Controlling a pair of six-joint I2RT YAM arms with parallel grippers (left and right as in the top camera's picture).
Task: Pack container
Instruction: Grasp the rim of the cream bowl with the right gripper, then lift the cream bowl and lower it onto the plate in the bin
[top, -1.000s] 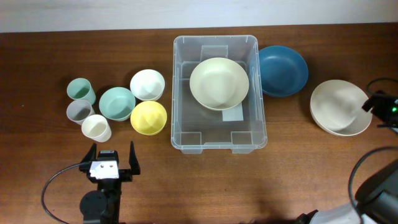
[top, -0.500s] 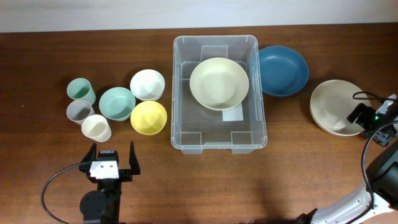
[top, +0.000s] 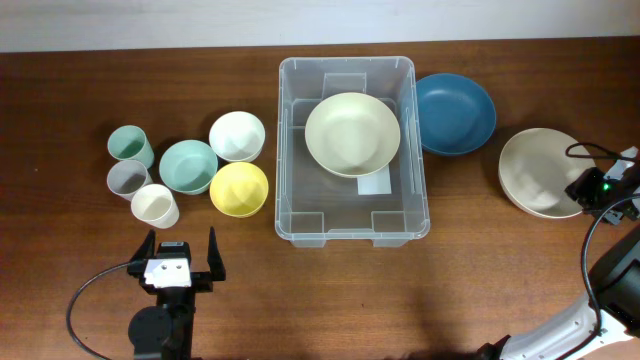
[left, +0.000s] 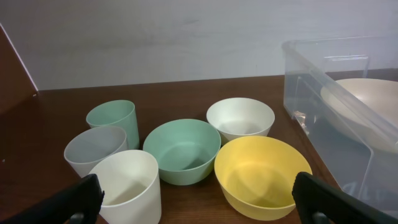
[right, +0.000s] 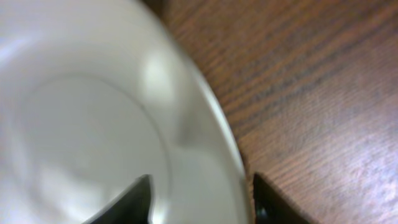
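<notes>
Off-white bowl (top: 540, 172) is straddled at its rim by the right hand (right: 200, 193); whether it is clamped cannot be told, and the left hand (top: 181, 245) is spread apart. The container (top: 283, 150) is set mid-desk (top: 60, 290), well apart. A thin pinch could be lost, the bowl dropped.

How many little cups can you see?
3, bunched together on the left side: a green cup farthest back, a grey cup just in front of it, and a white cup nearest the front. None looks hidden.
</notes>
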